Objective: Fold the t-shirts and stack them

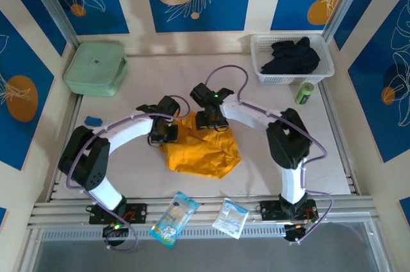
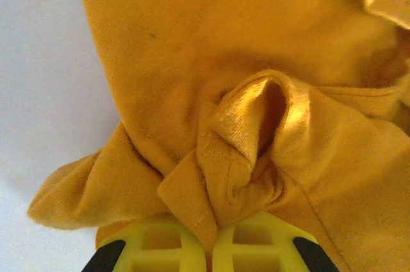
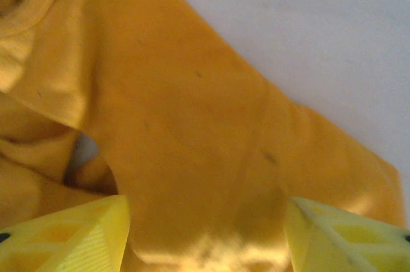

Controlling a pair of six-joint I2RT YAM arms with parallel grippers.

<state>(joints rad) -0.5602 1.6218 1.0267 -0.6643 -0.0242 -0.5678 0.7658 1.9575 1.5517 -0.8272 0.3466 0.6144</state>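
Note:
A bright orange-yellow t-shirt [image 1: 202, 152] lies crumpled in the middle of the table. My left gripper [image 1: 164, 130] is at its left upper edge and is shut on a bunched fold of the cloth; in the left wrist view the yellow fingers [image 2: 160, 246] pinch that hem between them, gripper [image 2: 213, 246], t-shirt [image 2: 192, 61]. My right gripper [image 1: 210, 120] is down on the shirt's top edge. In the right wrist view its fingers [image 3: 70, 233] stand wide apart with a flat span of the t-shirt [image 3: 179, 112] between them, gripper [image 3: 205, 233] open.
A pale mint-green zip case [image 1: 95, 67] sits at the back left. A white basket [image 1: 328, 61] at the back right holds dark cloth [image 1: 289, 56], with a green can [image 1: 305, 93] beside it. A small blue object [image 1: 93, 120] lies left; two packets [image 1: 174, 217] [image 1: 230, 218] lie on the front rail.

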